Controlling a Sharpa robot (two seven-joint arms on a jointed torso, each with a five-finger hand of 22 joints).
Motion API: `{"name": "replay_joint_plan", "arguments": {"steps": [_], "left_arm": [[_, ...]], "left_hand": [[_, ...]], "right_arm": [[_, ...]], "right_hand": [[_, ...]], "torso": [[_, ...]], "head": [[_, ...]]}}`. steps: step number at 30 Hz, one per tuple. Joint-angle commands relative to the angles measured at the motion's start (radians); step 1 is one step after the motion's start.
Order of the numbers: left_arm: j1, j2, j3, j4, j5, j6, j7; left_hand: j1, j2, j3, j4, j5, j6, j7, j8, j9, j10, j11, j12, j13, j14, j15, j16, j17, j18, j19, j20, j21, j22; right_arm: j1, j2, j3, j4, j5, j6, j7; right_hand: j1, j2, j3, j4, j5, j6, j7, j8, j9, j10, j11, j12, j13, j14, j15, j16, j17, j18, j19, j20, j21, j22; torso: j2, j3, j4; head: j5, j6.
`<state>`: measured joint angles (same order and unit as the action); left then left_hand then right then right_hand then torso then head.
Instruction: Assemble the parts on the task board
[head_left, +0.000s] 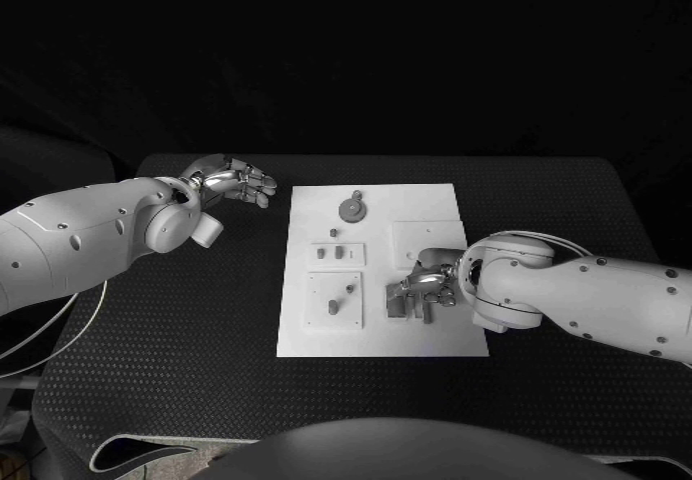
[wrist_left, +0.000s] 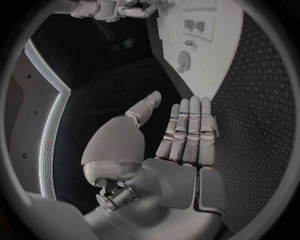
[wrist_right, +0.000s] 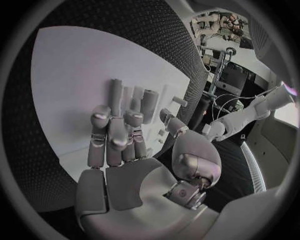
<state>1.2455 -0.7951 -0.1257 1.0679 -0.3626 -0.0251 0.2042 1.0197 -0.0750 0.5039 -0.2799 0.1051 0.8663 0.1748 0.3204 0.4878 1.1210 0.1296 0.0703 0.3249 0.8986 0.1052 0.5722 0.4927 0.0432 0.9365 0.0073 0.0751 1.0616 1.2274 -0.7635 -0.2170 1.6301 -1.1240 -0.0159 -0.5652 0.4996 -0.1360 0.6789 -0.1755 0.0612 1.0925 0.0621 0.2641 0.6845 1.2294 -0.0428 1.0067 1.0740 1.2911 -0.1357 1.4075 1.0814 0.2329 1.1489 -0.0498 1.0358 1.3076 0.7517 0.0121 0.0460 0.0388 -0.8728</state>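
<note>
Left hand (wrist_left: 178, 145) held flat, holding nothing, near the task board (wrist_left: 215, 60).

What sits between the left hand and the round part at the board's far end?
Nothing: in the head view only bare black table and blank white task board lie between the left hand and the round part.

My arms are smooth white shells dotted with small dark screws. Each ends in a silver, segmented robot hand: left (head_left: 231, 184), right (head_left: 421, 290). A thin pale cable (head_left: 43, 335) loops below my left arm.
</note>
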Motion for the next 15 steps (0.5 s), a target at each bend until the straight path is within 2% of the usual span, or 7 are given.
{"name": "replay_joint_plan", "arguments": {"steps": [1, 5, 10, 15], "left_arm": [[0.001, 0.002, 0.0, -0.003, 0.006, 0.013, 0.007], [0.001, 0.003, 0.0, -0.006, 0.006, 0.013, 0.007], [0.001, 0.005, 0.0, -0.014, 0.006, 0.014, 0.007], [0.001, 0.006, 0.0, -0.016, 0.006, 0.015, 0.007]], "left_hand": [[-0.006, 0.002, 0.002, 0.006, 0.001, -0.009, 0.0, 0.003, -0.001, 0.004, 0.003, 0.003, -0.002, 0.006, 0.003, -0.003, 0.001, 0.006, -0.001, 0.001, 0.0, -0.002], [-0.006, 0.001, 0.002, 0.006, 0.001, -0.009, 0.0, 0.003, -0.001, 0.004, 0.003, 0.003, -0.002, 0.006, 0.003, -0.004, 0.001, 0.006, -0.001, 0.001, 0.0, -0.002], [-0.007, 0.002, 0.002, 0.006, 0.001, -0.009, 0.0, 0.004, -0.001, 0.004, 0.003, 0.003, -0.002, 0.006, 0.003, -0.004, 0.002, 0.006, -0.001, 0.001, 0.0, -0.002], [-0.007, 0.002, 0.002, 0.006, 0.001, -0.009, 0.0, 0.004, -0.001, 0.004, 0.003, 0.003, -0.002, 0.006, 0.003, -0.004, 0.002, 0.006, -0.001, 0.001, 0.0, -0.002]], "right_arm": [[0.001, -0.019, -0.001, 0.009, -0.055, -0.045, 0.003], [0.015, -0.035, 0.001, 0.023, -0.056, -0.058, 0.01], [0.025, -0.054, 0.011, 0.045, -0.06, -0.083, 0.014], [0.026, -0.081, 0.021, 0.059, -0.058, -0.067, 0.015]], "right_hand": [[0.005, -0.011, 0.007, -0.001, 0.002, -0.013, 0.007, -0.004, -0.002, -0.003, 0.001, -0.001, 0.001, 0.005, -0.004, -0.002, 0.005, 0.029, 0.004, -0.007, 0.001, 0.014], [0.007, -0.016, 0.008, -0.001, 0.002, -0.011, 0.007, -0.003, -0.002, 0.0, 0.001, 0.001, 0.002, 0.01, -0.004, 0.001, 0.01, 0.029, 0.007, -0.008, 0.003, 0.014], [0.014, -0.015, 0.011, -0.002, 0.002, -0.008, 0.006, -0.002, -0.001, 0.005, 0.0, 0.003, 0.002, 0.017, -0.004, 0.004, 0.016, 0.029, 0.012, -0.01, 0.005, 0.014], [0.018, -0.011, 0.012, -0.004, 0.002, -0.005, 0.005, -0.001, 0.0, 0.008, -0.001, 0.004, 0.001, 0.021, -0.004, 0.006, 0.019, 0.029, 0.015, -0.011, 0.006, 0.014]], "torso": [[0.0, 0.0007, -0.0005], [0.0, 0.0005, -0.0006], [0.0, 0.0008, -0.001], [0.0, 0.0018, 0.0]], "head": [[0.001, 0.0], [-0.002, 0.0], [-0.003, 0.0], [-0.004, 0.0]]}}
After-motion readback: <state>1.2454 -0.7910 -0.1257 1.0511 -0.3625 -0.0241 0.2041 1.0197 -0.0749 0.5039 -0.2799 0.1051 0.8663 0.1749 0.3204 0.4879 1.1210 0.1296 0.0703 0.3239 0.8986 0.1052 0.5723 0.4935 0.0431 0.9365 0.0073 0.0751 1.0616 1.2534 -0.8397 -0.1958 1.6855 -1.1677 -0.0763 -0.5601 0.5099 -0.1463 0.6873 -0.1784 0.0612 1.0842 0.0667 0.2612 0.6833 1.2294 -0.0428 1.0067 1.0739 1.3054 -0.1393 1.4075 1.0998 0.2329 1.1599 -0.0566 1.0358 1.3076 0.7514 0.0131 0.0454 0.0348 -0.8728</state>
